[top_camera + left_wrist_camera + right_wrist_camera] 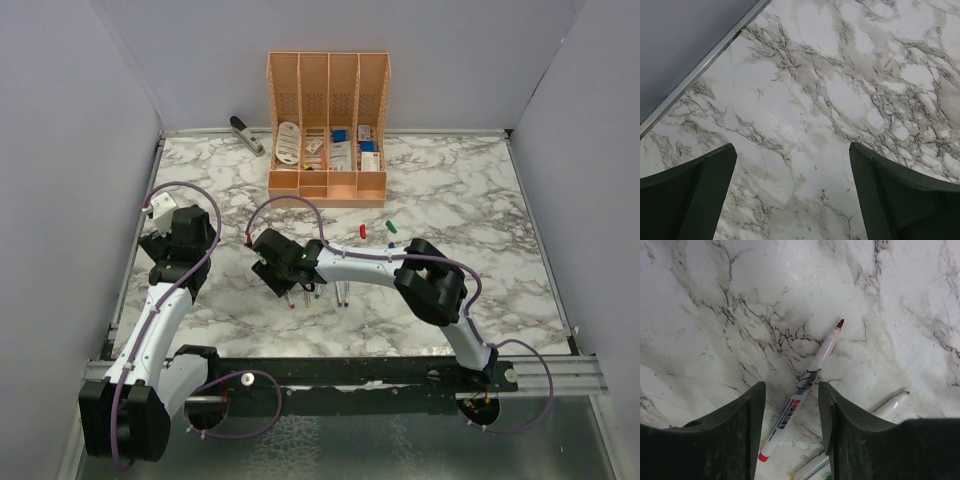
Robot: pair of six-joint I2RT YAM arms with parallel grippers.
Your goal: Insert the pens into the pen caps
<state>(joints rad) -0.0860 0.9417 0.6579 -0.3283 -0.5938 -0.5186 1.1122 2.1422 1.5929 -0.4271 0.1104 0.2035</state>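
A whitish pen [812, 371] with a red tip and a red end lies slanted on the marble between the fingers of my right gripper [792, 392]. The jaws stand either side of it with a gap on each side, not touching it. Two more pens [891, 405] [812, 467] lie beside it to the right and below. From above, the right gripper [284, 278] hangs over the pens [342, 294] in the middle of the table. A red pen cap [363, 231] and a green one [392, 226] lie behind them. My left gripper [792, 147] is open over bare marble at the left.
An orange organiser [327, 130] with small boxes stands at the back centre, and a grey stapler [246, 134] lies to its left. The table's left rail [700, 72] and the grey wall run close to the left gripper.
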